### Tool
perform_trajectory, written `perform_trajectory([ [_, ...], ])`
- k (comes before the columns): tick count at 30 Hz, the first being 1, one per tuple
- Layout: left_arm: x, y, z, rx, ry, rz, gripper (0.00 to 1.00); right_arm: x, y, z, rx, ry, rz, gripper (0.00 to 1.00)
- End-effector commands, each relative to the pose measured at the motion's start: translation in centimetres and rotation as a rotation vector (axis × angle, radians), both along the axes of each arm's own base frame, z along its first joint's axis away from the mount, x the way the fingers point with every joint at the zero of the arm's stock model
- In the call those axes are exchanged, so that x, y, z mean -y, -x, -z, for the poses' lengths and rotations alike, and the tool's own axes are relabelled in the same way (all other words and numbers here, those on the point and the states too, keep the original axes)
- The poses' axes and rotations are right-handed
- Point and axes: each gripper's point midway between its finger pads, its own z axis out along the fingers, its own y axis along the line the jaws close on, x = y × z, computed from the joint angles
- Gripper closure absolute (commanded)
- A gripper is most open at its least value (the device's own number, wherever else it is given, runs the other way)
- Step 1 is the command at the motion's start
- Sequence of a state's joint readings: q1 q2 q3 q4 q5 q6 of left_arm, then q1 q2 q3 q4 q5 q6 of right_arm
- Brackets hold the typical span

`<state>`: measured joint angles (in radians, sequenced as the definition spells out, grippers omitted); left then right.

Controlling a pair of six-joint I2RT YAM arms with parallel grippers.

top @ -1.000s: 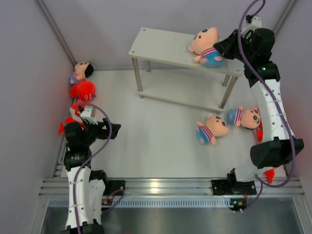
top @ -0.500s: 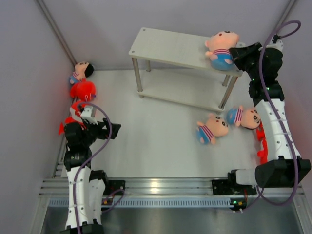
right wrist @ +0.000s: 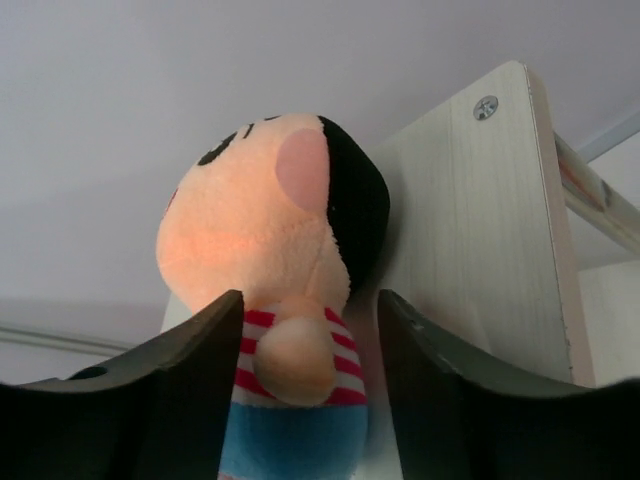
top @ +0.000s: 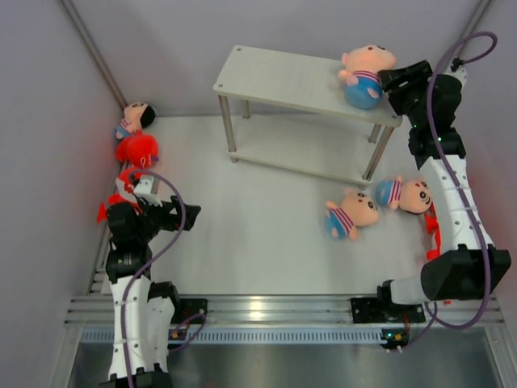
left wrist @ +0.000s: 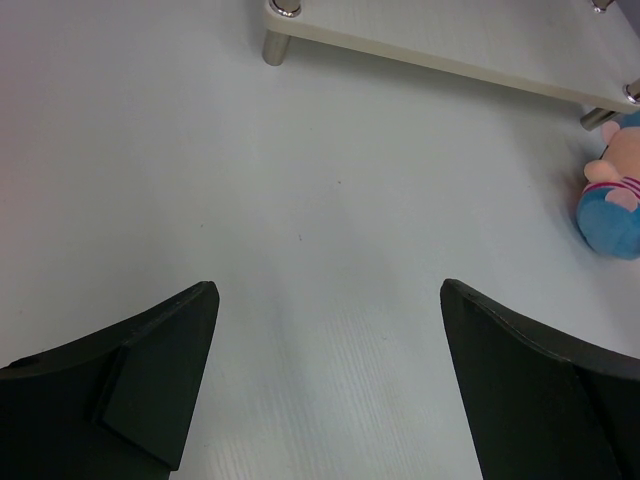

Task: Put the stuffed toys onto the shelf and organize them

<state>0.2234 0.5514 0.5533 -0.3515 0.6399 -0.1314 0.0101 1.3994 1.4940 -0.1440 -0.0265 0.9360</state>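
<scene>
Top external view, starting at your left: a small peach doll with dark hair and a striped shirt lies at the far left edge with bright red plush sharks just beside it. All of them are on the white counter, and none is shelved yet. The left arm's fingers stand spread wide over bare counter with nothing between them, apart from those toys. Further right, the low two-tier shelf of pale boards on thin silver legs carries one toy. It is a peach big-headed doll in a red-striped shirt and blue bottoms, sitting at the right end of the top board, close to the edge. The right arm's fingers flank that doll's body, one on each side. From the right wrist view you cannot tell whether they press on it or stand just clear. Below the shelf's right end, two more peach striped dolls lie near each other on the counter, with a bit of red plush partly hidden by the right arm. You appear to be at the release of this doll. Next you would need to part those fingers fully and back straight off without dragging the doll over the edge, then go for one of the two dolls on the counter.
</scene>
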Motion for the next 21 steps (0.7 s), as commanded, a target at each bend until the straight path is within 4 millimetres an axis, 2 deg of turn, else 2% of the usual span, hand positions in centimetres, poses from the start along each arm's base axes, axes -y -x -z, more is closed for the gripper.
perform_trajectory([
  [1,0.5,-0.2,-1.3,0.068,-0.014,0.035,0.01,0.4,2.0,-4.3,0.105,0.057,0.012,0.41],
  [4,0.4,-0.2,-1.3,0.067,-0.014,0.033,0.01,0.5,3.0,-6.0,0.123,0.138,0.006,0.32],
  [8,0.5,-0.2,-1.3,0.069,-0.014,0.037,0.02,1.3,5.1,-8.9,0.137,0.281,0.026,0.29],
  [9,0.5,-0.1,-1.3,0.071,-0.015,0.036,0.01,1.4,6.1,-10.3,0.158,0.335,0.028,0.28],
  [10,0.5,-0.1,-1.3,0.072,-0.015,0.036,0.01,2.5,6.6,-10.4,0.141,0.362,0.08,0.28],
  [11,0.5,-0.1,-1.4,0.073,-0.013,0.037,0.01,2.8,8.2,-10.3,0.117,0.388,0.092,0.28],
  [13,0.5,-0.1,-1.4,0.074,-0.015,0.037,0.01,3.9,10.0,-9.1,0.07,0.444,0.134,0.28],
  [14,0.5,-0.1,-1.3,0.072,-0.014,0.037,0.01,4.3,12.6,-9.3,0.077,0.455,0.156,0.28],
  [15,0.5,-0.1,-1.4,0.076,-0.016,0.04,0.01,4.8,13.0,-6.5,0.013,0.474,0.163,0.26],
  [16,0.5,-0.1,-1.4,0.076,-0.016,0.04,0.01,5.3,14.0,-5.5,-0.007,0.476,0.187,0.24],
  [17,0.6,0.0,-1.4,0.076,-0.016,0.04,0.01,5.4,16.6,-5.4,0.016,0.475,0.194,0.23],
  [18,0.6,-0.1,-1.4,0.076,-0.016,0.042,0.01,5.1,16.8,-1.8,-0.051,0.47,0.169,0.23],
  [19,0.6,-0.1,-1.4,0.074,-0.016,0.04,0.01,4.8,17.6,-0.5,-0.062,0.457,0.152,0.23],
  [20,0.5,-0.1,-1.4,0.074,-0.017,0.038,0.01,4.4,19.4,0.1,-0.045,0.438,0.135,0.23],
  [21,0.4,-0.1,-1.4,0.075,-0.018,0.031,0.02,3.8,19.4,4.4,-0.135,0.39,0.094,0.23],
])
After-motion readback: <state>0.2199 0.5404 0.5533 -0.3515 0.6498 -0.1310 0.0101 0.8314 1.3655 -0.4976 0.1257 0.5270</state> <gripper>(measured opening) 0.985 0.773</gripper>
